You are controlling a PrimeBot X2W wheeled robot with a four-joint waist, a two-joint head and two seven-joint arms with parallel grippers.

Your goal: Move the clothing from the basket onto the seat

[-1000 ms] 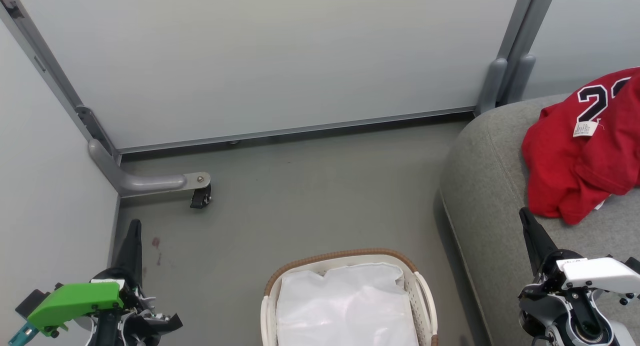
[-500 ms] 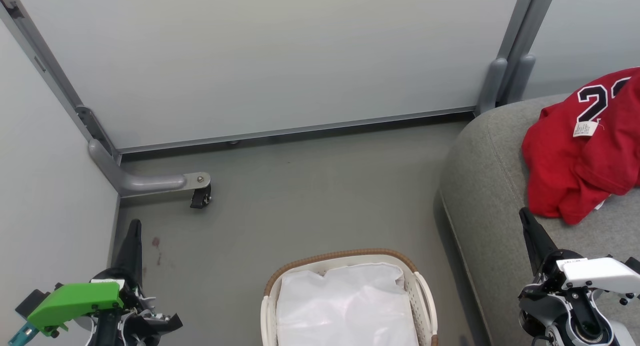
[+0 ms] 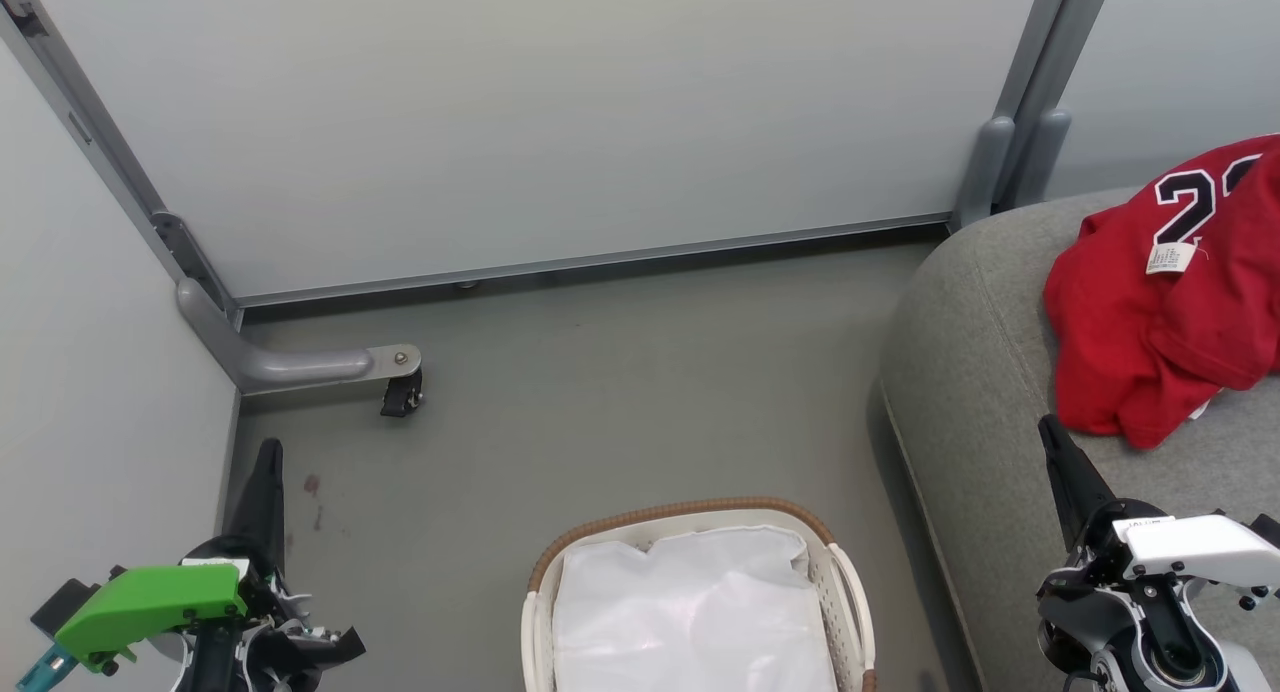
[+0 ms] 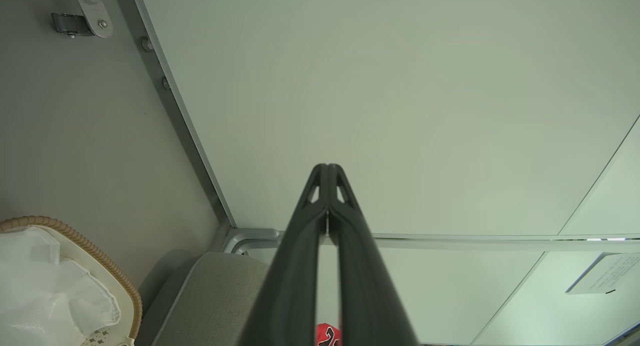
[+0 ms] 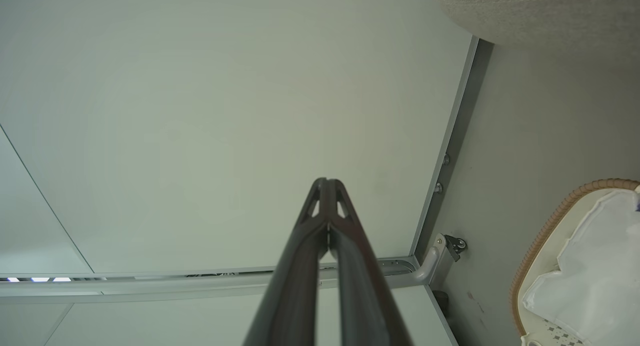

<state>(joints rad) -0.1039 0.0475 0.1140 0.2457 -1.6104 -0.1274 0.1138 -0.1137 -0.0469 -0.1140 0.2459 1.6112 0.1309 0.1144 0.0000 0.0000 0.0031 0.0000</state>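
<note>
Head view: end effectors closed, forward-pointing

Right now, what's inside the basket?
The basket holds a crumpled white liner. The red clothing lies on the seat. Whatever is under the liner's folds is covered, and the basket's near end is cut off by the picture's edge.

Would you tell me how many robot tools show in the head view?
2: the left tool at lower left over the floor, the right tool at lower right, seen against the seat; both shut.
</note>
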